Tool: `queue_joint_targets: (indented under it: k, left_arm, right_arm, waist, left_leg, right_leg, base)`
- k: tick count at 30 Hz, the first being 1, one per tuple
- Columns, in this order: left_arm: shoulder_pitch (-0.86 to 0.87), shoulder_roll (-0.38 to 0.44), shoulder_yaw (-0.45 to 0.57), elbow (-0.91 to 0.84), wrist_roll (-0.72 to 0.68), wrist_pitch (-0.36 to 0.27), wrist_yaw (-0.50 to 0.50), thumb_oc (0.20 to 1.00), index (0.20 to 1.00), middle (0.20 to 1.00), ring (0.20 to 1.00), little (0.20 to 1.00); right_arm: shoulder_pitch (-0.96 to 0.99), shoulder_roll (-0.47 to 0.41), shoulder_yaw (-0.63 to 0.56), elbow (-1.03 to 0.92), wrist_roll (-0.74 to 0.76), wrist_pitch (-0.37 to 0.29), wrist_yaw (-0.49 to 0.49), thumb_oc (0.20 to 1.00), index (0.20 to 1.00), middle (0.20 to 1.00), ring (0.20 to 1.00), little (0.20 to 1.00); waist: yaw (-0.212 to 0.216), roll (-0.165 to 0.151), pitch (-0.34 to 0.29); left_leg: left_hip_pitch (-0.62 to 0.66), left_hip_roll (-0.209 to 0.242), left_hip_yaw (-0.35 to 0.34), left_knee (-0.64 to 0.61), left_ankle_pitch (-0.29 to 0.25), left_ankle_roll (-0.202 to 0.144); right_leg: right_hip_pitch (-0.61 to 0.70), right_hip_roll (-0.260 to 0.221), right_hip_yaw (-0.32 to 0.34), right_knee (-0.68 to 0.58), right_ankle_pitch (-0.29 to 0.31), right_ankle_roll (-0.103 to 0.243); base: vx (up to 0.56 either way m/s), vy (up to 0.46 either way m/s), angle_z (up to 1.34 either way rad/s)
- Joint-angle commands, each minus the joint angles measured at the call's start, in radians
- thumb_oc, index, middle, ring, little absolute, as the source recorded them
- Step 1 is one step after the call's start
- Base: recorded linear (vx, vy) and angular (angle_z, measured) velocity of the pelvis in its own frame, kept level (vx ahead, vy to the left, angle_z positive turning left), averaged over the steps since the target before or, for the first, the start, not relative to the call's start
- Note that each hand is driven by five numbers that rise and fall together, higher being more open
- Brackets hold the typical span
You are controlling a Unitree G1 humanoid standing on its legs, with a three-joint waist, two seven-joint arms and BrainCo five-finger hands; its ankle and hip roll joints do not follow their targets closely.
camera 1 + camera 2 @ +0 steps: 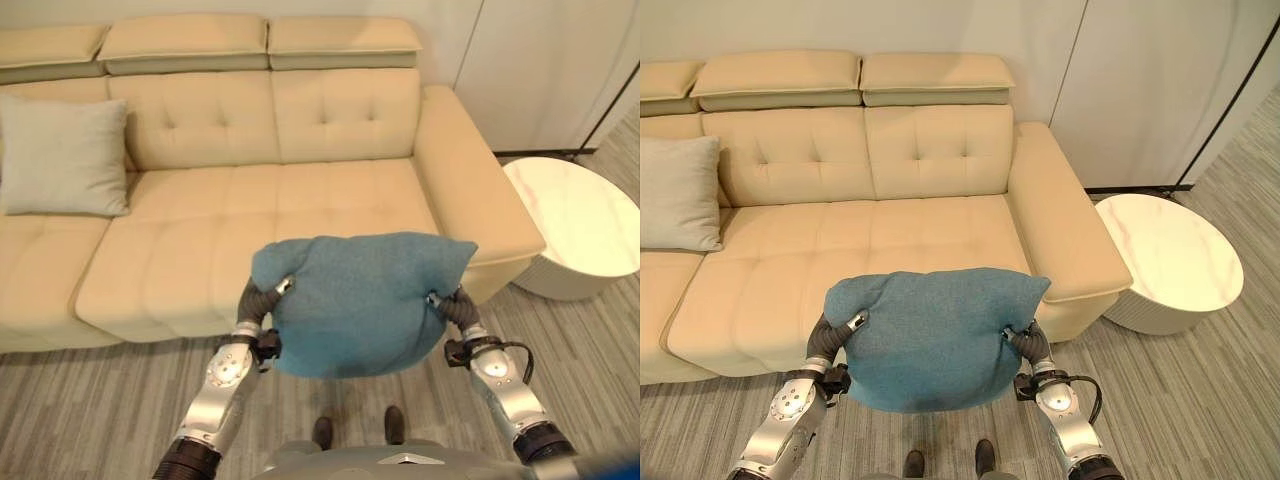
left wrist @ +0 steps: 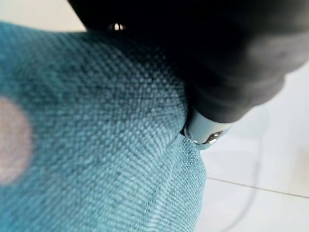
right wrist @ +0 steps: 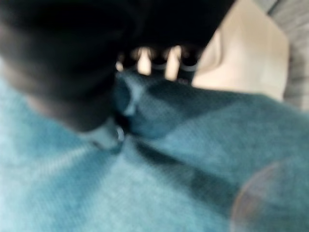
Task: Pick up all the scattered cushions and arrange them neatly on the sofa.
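The cream tufted sofa (image 1: pixel 250 200) is spreading across the upper and middle part of both eye views, its right armrest (image 1: pixel 470 180) running down toward the right of centre and its seat lying open apart from one pale grey cushion (image 1: pixel 62 155) that is leaning upright against the backrest at the left edge of the frame. To the right of the armrest, on the grey striped floor (image 1: pixel 1200 400), a round white side table (image 1: pixel 1170 260) is standing close by but apart from the sofa. Low in the centre, the teal cushion (image 1: pixel 362 305) is being held in the air in front of the seat edge, clear of the floor and not yet touching the sofa. The left hand (image 1: pixel 268 295) is gripping its left edge, with a thumb tip pressing a crease into the weave in the left wrist view, and the right hand (image 1: pixel 448 303) is clamping the right edge, its fingers curling over the fabric and bunching it in the right wrist view. The step in hand looks like the carry to the seat, so it would be wise to be keeping both grips even so the cushion is not sagging or twisting, bringing it forward over the seat, and standing it upright against the backrest in the free stretch to the right of the grey cushion. Letting go only once its lower edge is resting on the seat would probably be stopping it from toppling forward off the front edge.
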Motion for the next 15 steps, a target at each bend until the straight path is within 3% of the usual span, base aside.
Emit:
queue_joint_targets:
  k: [1,5,11,15]
  left_arm:
    - [-0.092,0.044,0.024,-0.014,0.036,-0.078,-0.025,0.2,0.2,0.2,0.2,0.2]
    - [-0.111,0.042,0.019,-0.001,0.042,-0.077,-0.027,0.2,0.2,0.2,0.2,0.2]
    - [-0.129,0.028,0.008,-0.005,0.034,-0.079,-0.02,0.2,0.2,0.2,0.2,0.2]
    - [-0.154,0.017,-0.006,0.003,0.038,-0.087,-0.012,0.2,0.2,0.2,0.2,0.2]
  right_arm:
    - [-0.098,0.001,-0.057,-0.072,0.01,-0.067,-0.009,0.2,0.2,0.2,0.2,0.2]
    - [-0.106,0.006,-0.062,-0.069,0.01,-0.067,-0.008,0.2,0.2,0.2,0.2,0.2]
    - [-0.133,-0.004,-0.041,-0.065,0.01,-0.064,-0.009,0.2,0.2,0.2,0.2,0.2]
    - [-0.136,-0.021,-0.047,-0.079,0.006,-0.064,-0.018,0.2,0.2,0.2,0.2,0.2]
  waist:
    - [0.016,-0.017,-0.008]
    - [0.002,-0.012,0.002]
    - [-0.015,-0.007,0.012]
    - [-0.041,-0.017,0.012]
  left_leg:
    - [-0.059,-0.027,-0.066,0.154,-0.155,0.003]
    - [-0.047,-0.037,-0.089,0.16,-0.161,0.012]
    - [0.016,-0.044,-0.102,0.128,-0.173,0.019]
    - [0.046,-0.057,-0.15,0.116,-0.184,0.02]
  right_leg:
    - [-0.024,-0.054,-0.036,0.191,-0.078,0.076]
    - [-0.078,-0.034,-0.009,0.271,-0.069,0.075]
    - [-0.16,0.008,-0.028,0.197,-0.019,0.066]
    - [-0.216,0.074,0.002,0.177,-0.003,0.077]
  base:
    - [-0.07,0.164,-0.16]
    - [0.02,0.084,-0.09]
    - [0.11,0.008,0.02]
    - [0.16,-0.063,0.1]
